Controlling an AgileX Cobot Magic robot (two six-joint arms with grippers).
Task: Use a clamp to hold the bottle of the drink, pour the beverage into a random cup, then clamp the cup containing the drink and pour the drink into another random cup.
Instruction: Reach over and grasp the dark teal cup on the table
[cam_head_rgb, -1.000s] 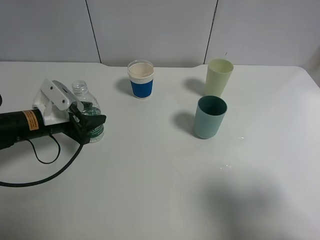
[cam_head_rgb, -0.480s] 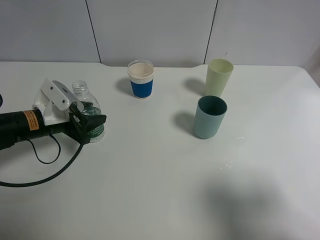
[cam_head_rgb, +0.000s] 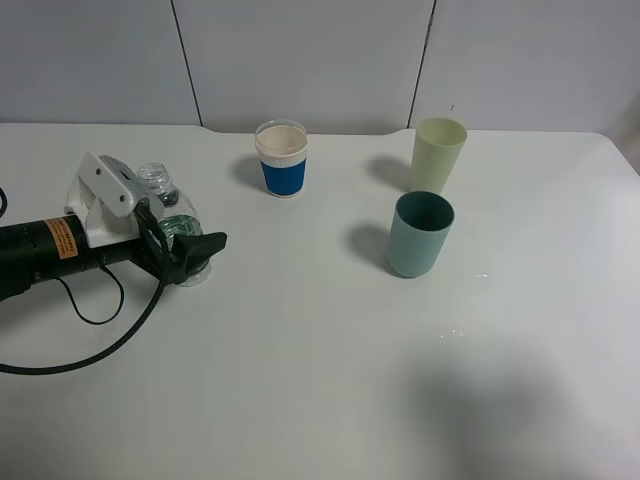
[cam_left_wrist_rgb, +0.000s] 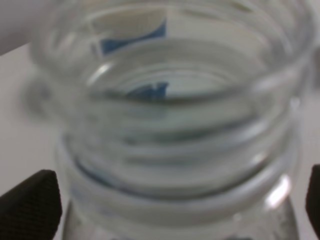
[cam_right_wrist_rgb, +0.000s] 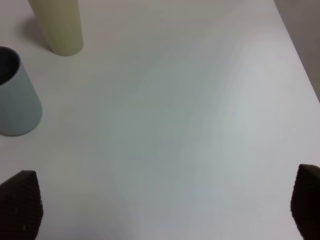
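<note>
On the left of the table (cam_head_rgb: 320, 380), the left gripper (cam_head_rgb: 186, 246) is held wide open around the bottle (cam_head_rgb: 158, 186), which is stood upright, long axis vertical, mouth up.

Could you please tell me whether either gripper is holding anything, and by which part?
Nothing is held. The left gripper is open, its jaws spread either side of the clear plastic bottle without clamping it; the right gripper is open and empty.
</note>
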